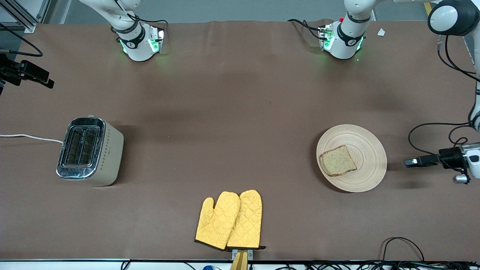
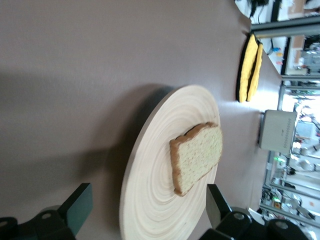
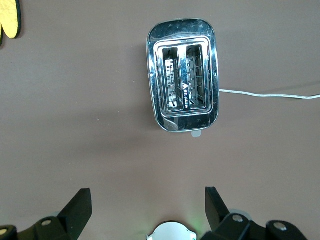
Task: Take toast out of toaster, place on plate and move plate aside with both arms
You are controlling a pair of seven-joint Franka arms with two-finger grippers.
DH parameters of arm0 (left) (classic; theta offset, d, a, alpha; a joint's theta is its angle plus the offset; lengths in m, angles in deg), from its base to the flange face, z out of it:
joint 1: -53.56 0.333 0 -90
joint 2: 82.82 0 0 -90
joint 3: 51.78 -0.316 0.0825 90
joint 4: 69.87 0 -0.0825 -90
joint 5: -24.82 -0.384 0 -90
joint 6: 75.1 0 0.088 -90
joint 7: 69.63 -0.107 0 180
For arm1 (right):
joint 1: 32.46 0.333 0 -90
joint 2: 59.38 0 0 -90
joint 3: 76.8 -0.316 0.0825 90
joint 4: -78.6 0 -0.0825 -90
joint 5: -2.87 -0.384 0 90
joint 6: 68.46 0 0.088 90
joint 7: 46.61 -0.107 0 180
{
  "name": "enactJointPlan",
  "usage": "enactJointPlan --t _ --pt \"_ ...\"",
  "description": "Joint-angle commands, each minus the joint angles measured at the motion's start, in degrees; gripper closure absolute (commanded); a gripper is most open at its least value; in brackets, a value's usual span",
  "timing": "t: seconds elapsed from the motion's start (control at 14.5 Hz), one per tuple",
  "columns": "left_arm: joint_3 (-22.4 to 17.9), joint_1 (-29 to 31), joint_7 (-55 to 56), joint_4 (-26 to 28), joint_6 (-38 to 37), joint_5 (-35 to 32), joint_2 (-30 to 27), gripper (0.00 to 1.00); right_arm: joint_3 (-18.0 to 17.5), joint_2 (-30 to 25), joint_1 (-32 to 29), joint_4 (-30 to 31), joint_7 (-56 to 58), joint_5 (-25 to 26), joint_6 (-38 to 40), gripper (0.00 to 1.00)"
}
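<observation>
The toast (image 1: 338, 161) lies flat on the round light-wood plate (image 1: 365, 150), on the plate's half toward the right arm's end. The plate rests on the brown table toward the left arm's end. My left gripper (image 1: 410, 162) is low beside the plate's rim at the left arm's end, a short gap away, pointing at it. In the left wrist view the gripper (image 2: 147, 195) is open and empty, with the plate (image 2: 155, 165) and toast (image 2: 197, 157) just ahead. My right gripper (image 3: 145, 200) is open and empty, high over the table near the toaster (image 3: 183, 75).
The toaster (image 1: 90, 150) stands toward the right arm's end, both slots empty, with its white cord running off the table. Two yellow oven mitts (image 1: 230, 219) lie at the table edge nearest the front camera.
</observation>
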State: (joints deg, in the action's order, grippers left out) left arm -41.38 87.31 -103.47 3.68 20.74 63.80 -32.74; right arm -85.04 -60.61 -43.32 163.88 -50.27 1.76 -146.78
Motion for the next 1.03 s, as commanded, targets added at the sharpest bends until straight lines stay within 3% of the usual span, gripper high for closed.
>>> enactJointPlan --t 0.0,0.41,0.96 --pt "-0.6 -3.9 7.1 -1.8 -0.9 -4.6 -4.2 0.00 -0.7 -0.3 -1.3 -0.1 0.0 -0.9 0.4 0.00" --pt "0.0 -9.8 27.1 -0.7 -2.7 -13.0 -16.6 0.00 -0.5 -0.3 -1.5 0.1 0.3 0.1 1.3 0.00" --pt "0.9 -27.1 46.8 -1.0 -9.9 -39.2 -29.2 0.00 -0.6 -0.3 -2.3 0.0 0.7 -0.1 1.5 0.00"
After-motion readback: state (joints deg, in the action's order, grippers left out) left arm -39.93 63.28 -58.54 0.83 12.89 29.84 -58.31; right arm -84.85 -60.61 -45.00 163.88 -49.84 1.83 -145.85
